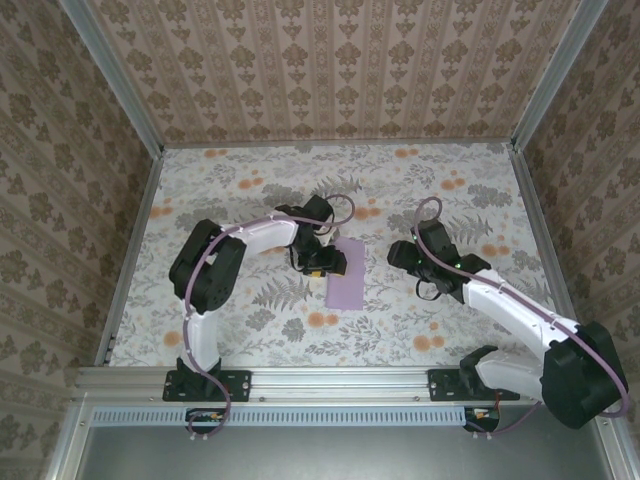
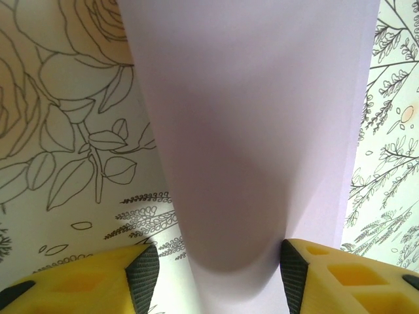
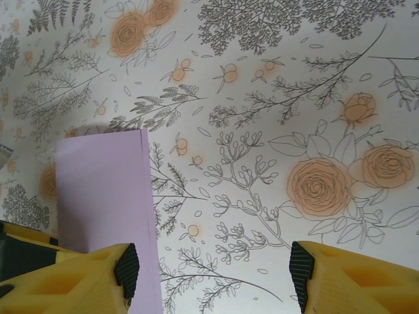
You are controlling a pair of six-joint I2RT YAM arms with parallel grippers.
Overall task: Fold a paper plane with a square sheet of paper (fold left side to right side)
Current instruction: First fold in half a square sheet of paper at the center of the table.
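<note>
One walled table (image 1: 250, 200), shut in at 9, 12 and 3 o'clock by patterned walls (image 1: 330, 70), holds the paper plane (image 1: 347, 275), here a flat, matte, pale lilac oblong near the middle of the flower-printed top.

The left gripper (image 1: 318, 264) covers the oblong's edge at 9 o'clock. In the left wrist view the sheet bows smoothly between that gripper's dark pads (image 2: 145, 278), which stand apart; the sheet reaches only the right one, so they do not squeeze it; its ends run off the frame at 12 and 6 o'clock.

The right gripper (image 1: 408, 258) sits apart at the oblong's 3 o'clock; its blocky yellow fingers (image 3: 78, 275) are spread wide over bare print; one hides the sheet's near corner at 7 o'clock.
</note>
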